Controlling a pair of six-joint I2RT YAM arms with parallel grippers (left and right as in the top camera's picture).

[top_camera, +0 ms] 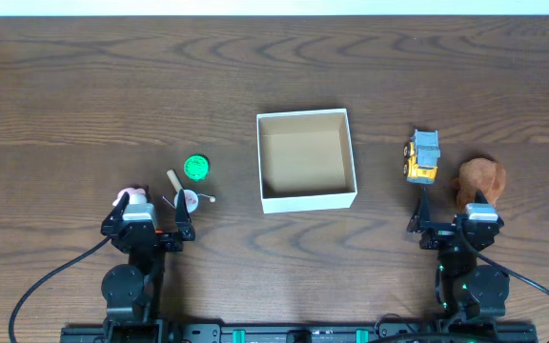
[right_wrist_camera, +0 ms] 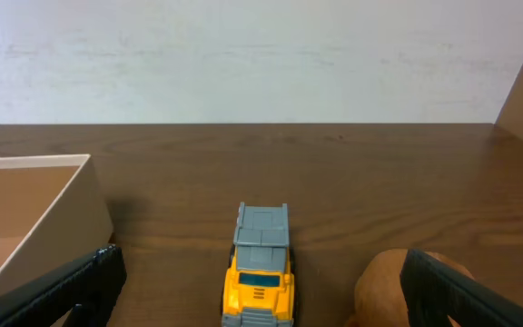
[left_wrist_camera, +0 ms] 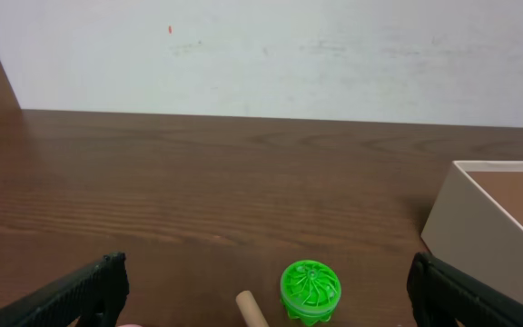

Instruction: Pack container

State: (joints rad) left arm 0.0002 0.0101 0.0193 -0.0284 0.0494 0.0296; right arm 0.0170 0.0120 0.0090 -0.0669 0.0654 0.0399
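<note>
The container is a small square white box with a brown inside, empty, at the table's middle; it also shows in the left wrist view and the right wrist view. A green ribbed disc and a tan peg lie ahead of my open left gripper. A pink toy and a small white-and-pink piece lie beside its fingers. A yellow and grey toy truck lies ahead of my open right gripper. A brown plush sits by its right finger.
The dark wood table reaches to a white wall at the back. Both arm bases and black cables stand at the front edge.
</note>
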